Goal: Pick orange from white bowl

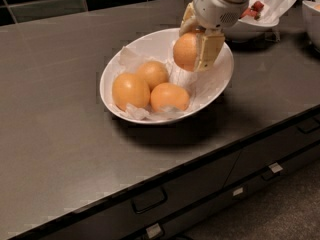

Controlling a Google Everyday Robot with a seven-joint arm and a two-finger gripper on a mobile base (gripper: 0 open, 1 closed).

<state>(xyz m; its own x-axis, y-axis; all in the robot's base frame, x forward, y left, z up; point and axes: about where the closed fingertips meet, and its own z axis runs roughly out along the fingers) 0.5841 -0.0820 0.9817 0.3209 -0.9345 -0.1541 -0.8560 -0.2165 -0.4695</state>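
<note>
My gripper (192,48) is shut on the orange (184,51) and holds it lifted just above the right half of the white bowl (221,86). One cream finger (209,49) covers the orange's right side; the other is behind it. The bowl is wide and shallow with a crumpled white paper lining, and it sits in the middle of the dark counter. Three paler oranges stay in its left half: one at the left (130,90), one at the back (153,73) and one at the front (170,96).
A second white bowl with red fruit pieces (255,15) stands behind the arm at the back right. Another white container (312,14) is at the right edge. The counter's front edge runs above drawers with handles (148,200).
</note>
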